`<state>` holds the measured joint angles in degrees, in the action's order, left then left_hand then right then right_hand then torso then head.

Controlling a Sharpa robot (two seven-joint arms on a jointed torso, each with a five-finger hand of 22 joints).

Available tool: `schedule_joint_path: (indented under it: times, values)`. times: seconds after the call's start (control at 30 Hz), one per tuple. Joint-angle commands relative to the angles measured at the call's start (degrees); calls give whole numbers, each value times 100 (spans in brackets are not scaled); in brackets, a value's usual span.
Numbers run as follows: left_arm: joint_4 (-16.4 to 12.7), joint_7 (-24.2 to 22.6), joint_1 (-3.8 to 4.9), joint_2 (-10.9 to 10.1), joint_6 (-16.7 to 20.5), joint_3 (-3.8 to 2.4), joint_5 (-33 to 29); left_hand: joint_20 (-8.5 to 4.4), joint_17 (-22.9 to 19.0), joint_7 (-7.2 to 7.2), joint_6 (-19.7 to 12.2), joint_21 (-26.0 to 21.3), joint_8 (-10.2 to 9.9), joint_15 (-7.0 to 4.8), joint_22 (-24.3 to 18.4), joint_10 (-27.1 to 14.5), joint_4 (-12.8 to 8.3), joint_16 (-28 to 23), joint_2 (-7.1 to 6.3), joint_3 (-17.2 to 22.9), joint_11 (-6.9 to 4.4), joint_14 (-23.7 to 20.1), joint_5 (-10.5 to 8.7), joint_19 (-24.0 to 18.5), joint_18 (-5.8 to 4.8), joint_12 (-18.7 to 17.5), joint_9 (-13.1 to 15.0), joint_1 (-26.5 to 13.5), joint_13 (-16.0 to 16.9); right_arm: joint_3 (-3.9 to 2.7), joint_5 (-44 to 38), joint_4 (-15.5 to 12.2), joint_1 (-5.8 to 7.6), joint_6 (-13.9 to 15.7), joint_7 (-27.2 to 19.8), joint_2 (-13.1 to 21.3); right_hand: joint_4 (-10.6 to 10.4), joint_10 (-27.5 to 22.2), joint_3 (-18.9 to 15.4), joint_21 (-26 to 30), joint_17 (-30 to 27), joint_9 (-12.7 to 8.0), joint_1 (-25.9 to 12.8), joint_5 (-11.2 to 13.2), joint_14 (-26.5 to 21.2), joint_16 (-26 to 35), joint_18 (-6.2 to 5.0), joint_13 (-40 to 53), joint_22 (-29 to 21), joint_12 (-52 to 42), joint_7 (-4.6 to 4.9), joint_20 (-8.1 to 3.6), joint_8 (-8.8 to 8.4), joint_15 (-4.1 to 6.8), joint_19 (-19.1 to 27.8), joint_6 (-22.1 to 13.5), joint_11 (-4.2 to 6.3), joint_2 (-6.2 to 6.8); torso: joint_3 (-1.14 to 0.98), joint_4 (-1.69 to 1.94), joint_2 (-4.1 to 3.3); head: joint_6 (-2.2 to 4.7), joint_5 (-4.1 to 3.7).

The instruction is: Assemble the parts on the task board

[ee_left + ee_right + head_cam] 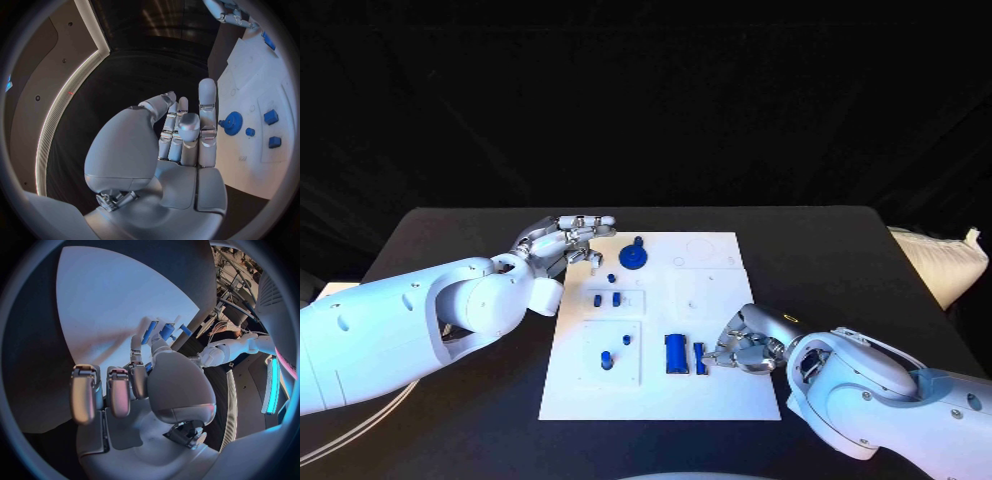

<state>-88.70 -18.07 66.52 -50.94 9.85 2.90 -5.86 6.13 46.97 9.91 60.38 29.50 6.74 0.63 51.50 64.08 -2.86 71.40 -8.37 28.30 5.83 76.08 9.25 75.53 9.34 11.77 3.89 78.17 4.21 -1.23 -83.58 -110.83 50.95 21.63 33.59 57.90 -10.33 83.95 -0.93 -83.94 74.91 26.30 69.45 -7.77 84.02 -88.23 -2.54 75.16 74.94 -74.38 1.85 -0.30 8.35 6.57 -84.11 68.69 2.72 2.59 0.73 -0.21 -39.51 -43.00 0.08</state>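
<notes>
Nearest me, the right hand (744, 350) hovers over the white task board (718, 400), fingers curled at the small blue block (701, 358) beside the long blue bar (676, 353); I cannot tell whether it grips anything. Mid-board I log two short blue pegs (606, 299) in a shallow recessed panel. Farthest, the toothed blue gear (633, 257) lies flat, and the left hand (567, 240) hovers beside it at the board's edge, fingers loosely apart, holding nothing.

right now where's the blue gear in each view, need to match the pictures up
Head view: the blue gear lies on the far end of the task board, beside the left hand.
Left wrist view: the gear sits just right of the left hand's outstretched finger.
Right wrist view: I cannot make it out.
Shared landmark: the white task board, seen in all three.
</notes>
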Motion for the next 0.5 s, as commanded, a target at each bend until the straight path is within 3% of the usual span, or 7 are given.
schedule_joint_path:
  times: [0.03, 0.17, 0.2, 0.3, 0.4, 0.43, 0.5]
  values:
    - [-3, -56, -3, 10, -99, -2, 23, -17, -6, 9, -34, -38, -14, 0, -9, -55, -28, -37, 72, -16, -1, -51, 19, -36, 101, 25, -1, -2, -7, 0, 423, 48, -3, 507, -646, 39, 47, 273, -24, 55, 1165, -71, 137, -108, 528, 35, 42, 720, 681, 235, 107, 52, -157, -105, -239, -241, -104, -36, 6, -8, 10, 20, -9]
    - [25, -111, -23, 27, -73, -2, -22, -11, -14, 16, -51, -43, -18, 7, -12, -67, -19, -36, 67, -39, 6, -60, 15, -43, 98, 39, -3, -36, -7, -5, 1748, 287, 61, 881, -1816, 76, 85, 136, -82, 159, 1068, -202, 298, -266, 506, 99, 12, 542, 562, 656, 248, 153, -357, -216, -179, -498, -229, -93, 22, -34, 53, 67, -35]
    - [57, -149, -38, 47, -44, -2, -75, -8, -25, 16, -55, -46, -19, 10, -13, -70, -10, -39, 67, -50, 7, -65, 14, -45, 97, 44, -4, -54, -7, -7, 2508, 461, 148, 890, -2399, 63, 128, 35, -93, 275, 939, -264, 403, -267, 476, 184, -23, 406, 427, 963, 292, 191, -418, -252, -114, -571, -267, -127, 31, -49, 83, 87, -37]
    - [169, -226, -76, 112, 33, -3, -180, -1, -66, 14, -64, -58, -19, 17, -20, -74, 13, -55, 63, -85, 7, -91, 4, -61, 96, 60, -4, -103, -6, -9, 3802, 842, 341, 813, -3298, 1, 242, -282, -127, 729, 408, -425, 627, -273, 336, 576, -140, -27, -72, 1860, 374, 277, -455, -311, 135, -715, -326, -200, 50, -72, 157, 208, -81]
    - [366, -323, -109, 236, 159, -3, -296, 13, -421, 5, -76, -126, -14, 29, -54, -82, 41, -237, 63, -163, 2, -305, -60, -157, 98, 98, -2, -163, -3, -10, 5045, 1355, 577, 692, -3996, -139, 354, -1136, -121, 2072, -1000, -612, 884, -280, -129, 1781, -459, -1191, -1479, 4124, 473, 327, -452, -377, 848, -985, -420, -273, 82, -85, 265, 328, -130]
    - [429, -350, -116, 277, 198, -3, -331, 21, -723, 3, -76, -172, -10, 34, -76, -75, 51, -404, 64, -193, 4, -481, -74, -226, 96, 117, -1, -183, 0, -10, 5352, 1510, 635, 655, -4134, -191, 375, -1284, -109, 2480, -1389, -662, 954, -271, -253, 2173, -534, -1499, -1872, 4576, 498, 345, -455, -409, 1034, -1013, -433, -304, 91, -88, 294, 349, -141]
    - [608, -405, -130, 395, 324, -4, -398, 41, -1640, 3, -78, -342, 0, 49, -160, -64, 61, -983, 72, -273, 7, -1077, -104, -477, 96, 163, 0, -200, 2, -12, 6002, 1923, 768, 556, -4419, -348, 453, -1585, -32, 3735, -2742, -774, 1176, -260, -731, 3548, -752, -2035, -3085, 5208, 548, 393, -473, -445, 1612, -1111, -487, -366, 115, -96, 379, 450, -182]
